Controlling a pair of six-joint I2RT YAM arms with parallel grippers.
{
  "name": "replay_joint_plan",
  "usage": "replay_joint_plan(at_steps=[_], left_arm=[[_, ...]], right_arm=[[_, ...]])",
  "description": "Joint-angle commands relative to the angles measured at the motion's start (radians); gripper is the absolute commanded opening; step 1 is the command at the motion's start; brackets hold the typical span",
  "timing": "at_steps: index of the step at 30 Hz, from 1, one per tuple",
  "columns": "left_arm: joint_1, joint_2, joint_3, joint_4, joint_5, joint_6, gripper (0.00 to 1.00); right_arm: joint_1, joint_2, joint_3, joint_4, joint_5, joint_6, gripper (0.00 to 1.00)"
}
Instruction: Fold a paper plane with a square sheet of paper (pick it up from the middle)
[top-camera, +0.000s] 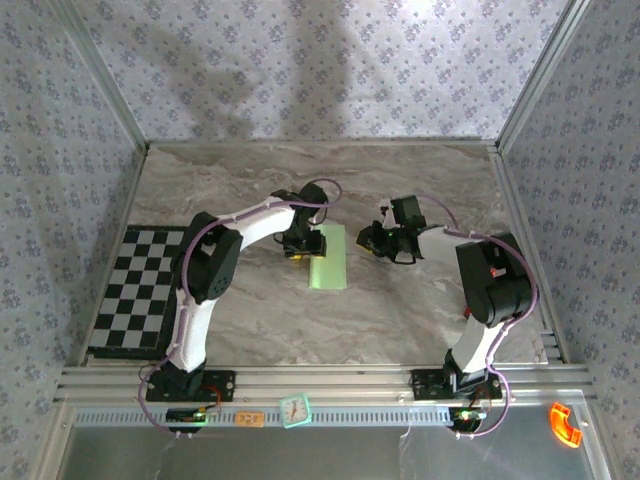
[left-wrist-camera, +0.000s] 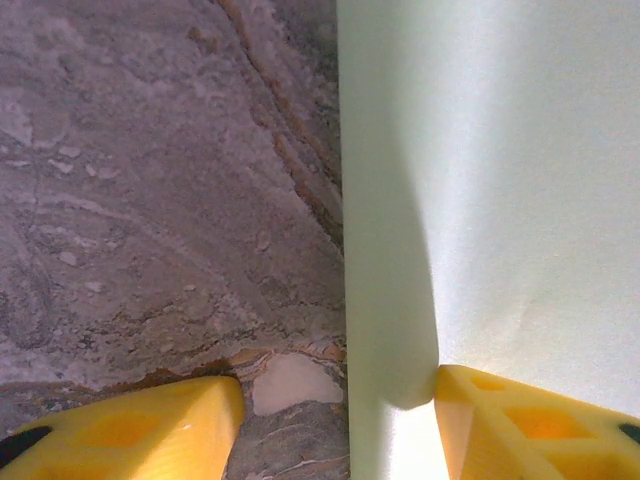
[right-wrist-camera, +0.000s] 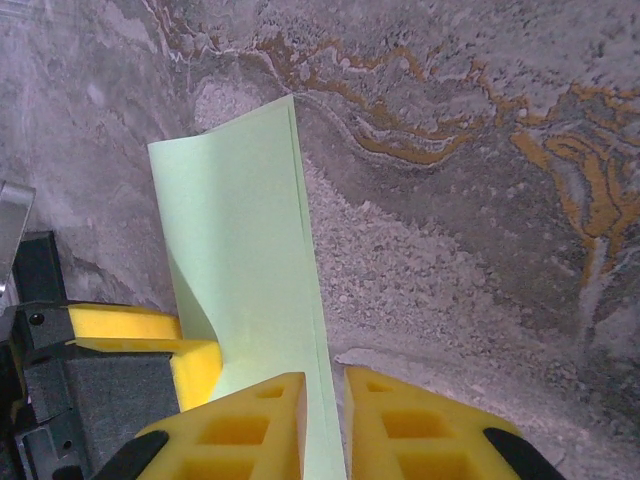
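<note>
When we look from above, the marble table (top-camera: 420, 190) takes the most room, closed in by walls (top-camera: 300, 60) with a small flower pattern. On its left side lies a black and white checkered mat (top-camera: 140, 290), well apart from the work. The white left arm (top-camera: 215, 260) and right arm (top-camera: 495, 285) reach from the near edge toward the middle. On the metal rail (top-camera: 350, 382) in front sit a small clock (top-camera: 295, 410) and, far to the right, an orange piece (top-camera: 565, 425).

The square sheet of paper (top-camera: 330, 260) lies flat near the middle of the table, between the two grippers. It is pale green, matte and plain. Its outline is a narrow rectangle, and in the right wrist view two layers show along one long edge, so it is folded over.

The left gripper (top-camera: 297, 252) stands at the paper's left edge with its jaws part open. In its wrist view one yellow finger (left-wrist-camera: 130, 435) is over bare marble and the other is over the paper, with the edge running between them. The right gripper (top-camera: 368, 241) is just beside the paper's right edge. Its fingers (right-wrist-camera: 250, 430) stand nearly together with a thin gap, and a strip of green shows in that gap. They do not pinch the sheet.

The near end of the paper is cut off behind the fingers in both wrist views. The clock face is too small to read.
</note>
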Motion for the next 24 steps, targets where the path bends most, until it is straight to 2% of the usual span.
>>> replay_joint_plan(at_steps=[1, 24], left_arm=[[-0.014, 0.135, -0.046, 0.024, 0.003, -0.013, 0.59], [-0.014, 0.179, -0.022, 0.017, 0.012, -0.073, 0.61]], right_arm=[[0.003, -0.012, -0.008, -0.019, 0.008, -0.018, 0.19], [0.017, 0.013, -0.001, -0.009, -0.011, -0.022, 0.20]])
